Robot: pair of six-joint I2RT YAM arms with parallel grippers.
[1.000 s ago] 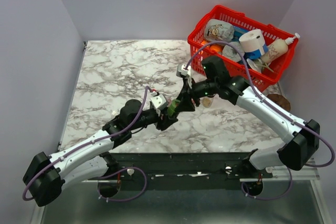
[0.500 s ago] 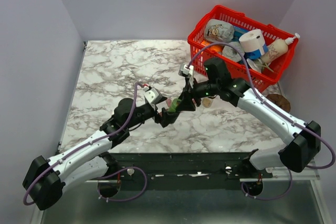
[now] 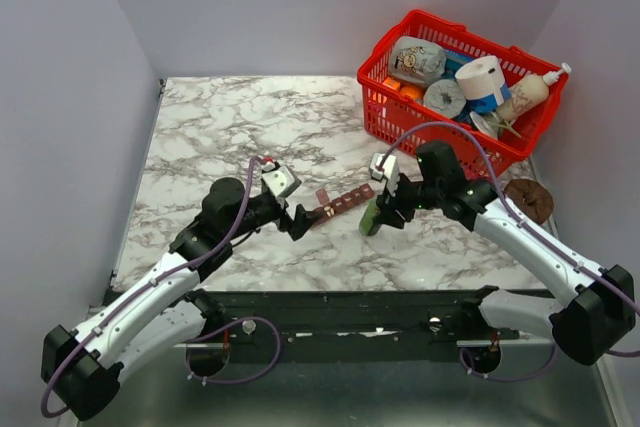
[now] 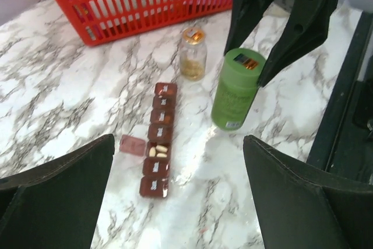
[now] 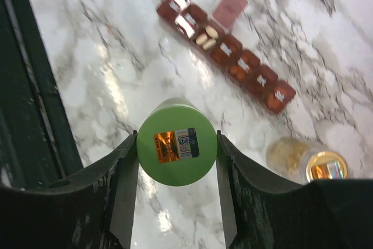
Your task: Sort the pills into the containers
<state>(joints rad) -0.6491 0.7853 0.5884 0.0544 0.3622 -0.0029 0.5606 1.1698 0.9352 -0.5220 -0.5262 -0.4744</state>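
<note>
The reddish-brown pill-organiser strip lies on the marble table between my arms. In the left wrist view the strip has one open cell holding white pills, with its lid flipped out to the left. The other cells are closed. It also shows in the right wrist view. My right gripper is shut on a green pill bottle that it holds tilted in the air just right of the strip. My left gripper is open and empty just left of the strip.
A small glass bottle with a gold cap stands past the strip's far end. A big red basket full of items sits at the back right. A brown round object lies at the right. The table's dark front rail is near.
My right gripper has moved right and down with the green bottle, from above the strip to beside it. My left arm has pulled back to the left, uncovering the strip.
</note>
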